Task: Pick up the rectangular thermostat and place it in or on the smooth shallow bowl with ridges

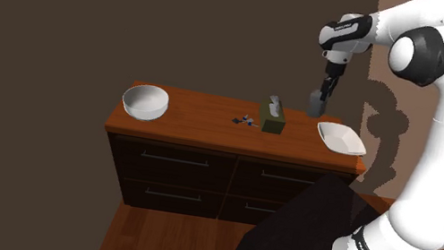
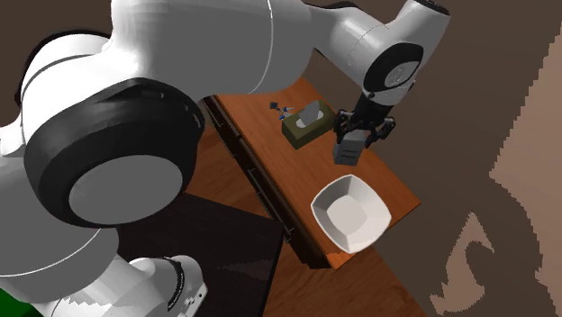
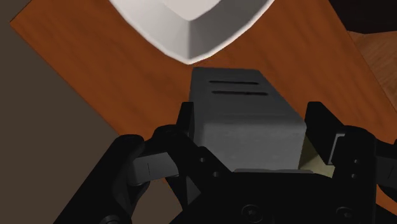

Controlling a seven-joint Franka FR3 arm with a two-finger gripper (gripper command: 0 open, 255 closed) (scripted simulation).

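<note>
Brown wood of the table (image 1: pixel 202 126) lies below me, with dim brown walls behind it. My arm rises from the stand at the shoulder view's lower right, arches over the table's end and turns the wrist straight down, so the hand hangs clear above the top. My fingers (image 3: pixel 321 127) are clenched on the one grey thermostat (image 3: pixel 245 118), a boxy block with two dark slots on its face, one finger on either side. It is held in the air, touching nothing else. Just past it sits the square white bowl (image 3: pixel 191 25), shallow, one corner pointing toward my load. It rests on the end of the table at the shoulder view's right, its rim close to the front edge and the end edge, with a strip of bare wood around it. I count two bowls: this square one and a round white bowl (image 1: pixel 145 102) at the opposite end, well apart. Between them stands one olive tissue box (image 1: pixel 274 116), upright near the middle, and just beside it, toward the round bowl, lies one small dark heap (image 1: pixel 243 120) that I cannot make out. Bare wood lies open between that heap and the round bowl. Two rows of drawer fronts (image 1: pixel 172 159) fill the table's front.
</note>
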